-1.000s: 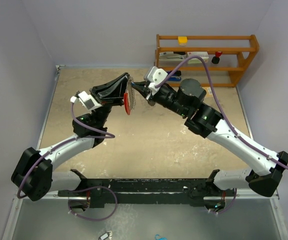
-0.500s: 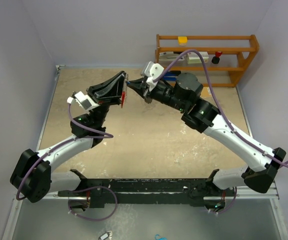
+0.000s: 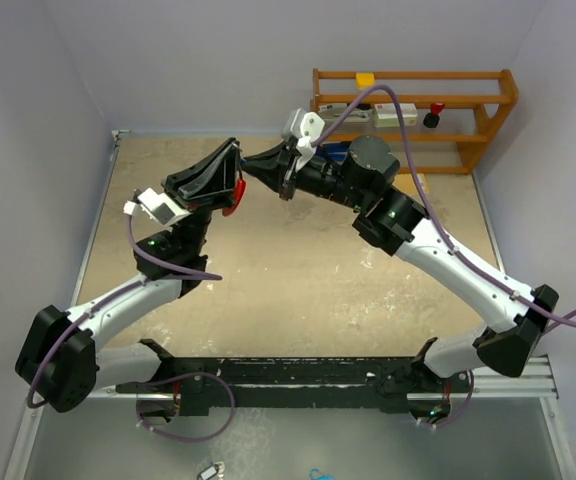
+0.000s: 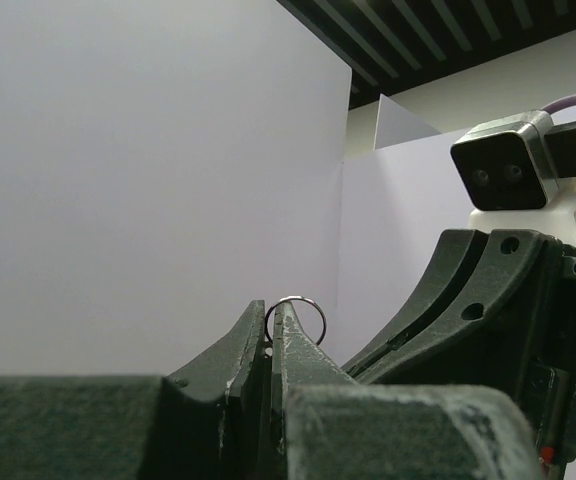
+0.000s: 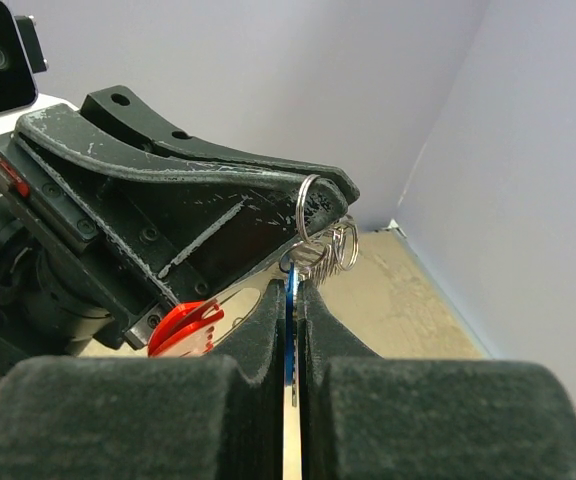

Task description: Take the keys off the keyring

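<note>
Both arms are raised above the table and meet tip to tip. My left gripper (image 3: 235,160) is shut on the keyring; its silver ring (image 4: 295,318) pokes up past the fingertips in the left wrist view (image 4: 271,312). The ring cluster (image 5: 326,240) and red-and-white fob (image 5: 183,325) hang off it; the fob also shows red in the top view (image 3: 234,194). My right gripper (image 5: 294,285) is shut on the blue-headed key (image 5: 290,330), which still sits at the ring cluster.
A wooden shelf (image 3: 413,118) with small items stands at the back right. The tan tabletop (image 3: 298,270) lies below, with walls on three sides. The right gripper's body (image 4: 488,320) fills the right of the left wrist view.
Both grippers have moved left and up together, still joined at the keyring. The fob has swung and now shows as a small red patch under the left gripper.
</note>
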### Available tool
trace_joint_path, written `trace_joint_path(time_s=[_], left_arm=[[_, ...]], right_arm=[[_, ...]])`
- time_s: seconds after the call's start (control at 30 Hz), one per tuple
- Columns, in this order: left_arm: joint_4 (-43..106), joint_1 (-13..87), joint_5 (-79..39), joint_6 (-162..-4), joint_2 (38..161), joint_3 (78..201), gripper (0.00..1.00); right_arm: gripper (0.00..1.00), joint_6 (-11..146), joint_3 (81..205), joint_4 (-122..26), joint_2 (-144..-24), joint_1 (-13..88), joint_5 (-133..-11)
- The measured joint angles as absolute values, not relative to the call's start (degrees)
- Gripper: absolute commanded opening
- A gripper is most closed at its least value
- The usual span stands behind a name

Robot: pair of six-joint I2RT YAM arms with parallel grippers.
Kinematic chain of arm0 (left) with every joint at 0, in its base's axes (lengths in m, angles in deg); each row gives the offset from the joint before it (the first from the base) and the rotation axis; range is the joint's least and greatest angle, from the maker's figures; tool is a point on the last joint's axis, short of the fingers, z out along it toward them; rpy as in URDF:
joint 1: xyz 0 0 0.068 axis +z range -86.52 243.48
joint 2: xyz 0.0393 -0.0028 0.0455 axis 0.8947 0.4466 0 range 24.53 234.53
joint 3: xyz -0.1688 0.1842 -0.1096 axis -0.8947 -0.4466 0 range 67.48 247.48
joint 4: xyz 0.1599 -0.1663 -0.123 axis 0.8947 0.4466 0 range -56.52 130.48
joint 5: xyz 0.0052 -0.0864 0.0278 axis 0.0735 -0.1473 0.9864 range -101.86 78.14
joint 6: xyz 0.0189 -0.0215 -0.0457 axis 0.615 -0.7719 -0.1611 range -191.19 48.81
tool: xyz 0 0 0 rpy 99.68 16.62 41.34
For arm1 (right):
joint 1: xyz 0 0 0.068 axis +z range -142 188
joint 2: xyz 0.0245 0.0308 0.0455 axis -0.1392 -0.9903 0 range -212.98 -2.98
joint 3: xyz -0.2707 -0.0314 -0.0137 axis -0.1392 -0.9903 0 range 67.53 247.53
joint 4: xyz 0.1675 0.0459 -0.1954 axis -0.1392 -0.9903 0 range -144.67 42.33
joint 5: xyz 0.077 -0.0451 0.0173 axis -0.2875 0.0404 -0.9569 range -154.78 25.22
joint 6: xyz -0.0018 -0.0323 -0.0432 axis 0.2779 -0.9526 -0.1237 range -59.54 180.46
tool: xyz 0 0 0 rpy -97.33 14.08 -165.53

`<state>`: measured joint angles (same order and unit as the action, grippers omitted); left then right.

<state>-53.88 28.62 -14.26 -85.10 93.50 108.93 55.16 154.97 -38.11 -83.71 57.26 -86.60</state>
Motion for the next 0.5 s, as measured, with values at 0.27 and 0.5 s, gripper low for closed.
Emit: trace_joint_path(time_s=[0.27,0.5], left_arm=[[-53.99,28.58,-14.0,-81.18,93.19,108.93,0.0],[-53.96,28.58,-13.84,-77.27,93.98,108.95,0.0]], right_arm=[[0.0,60.56,155.04,-34.9,-84.67,54.87,-93.75],[0.0,80.56,152.22,-18.53,-89.09,47.18,-110.25]])
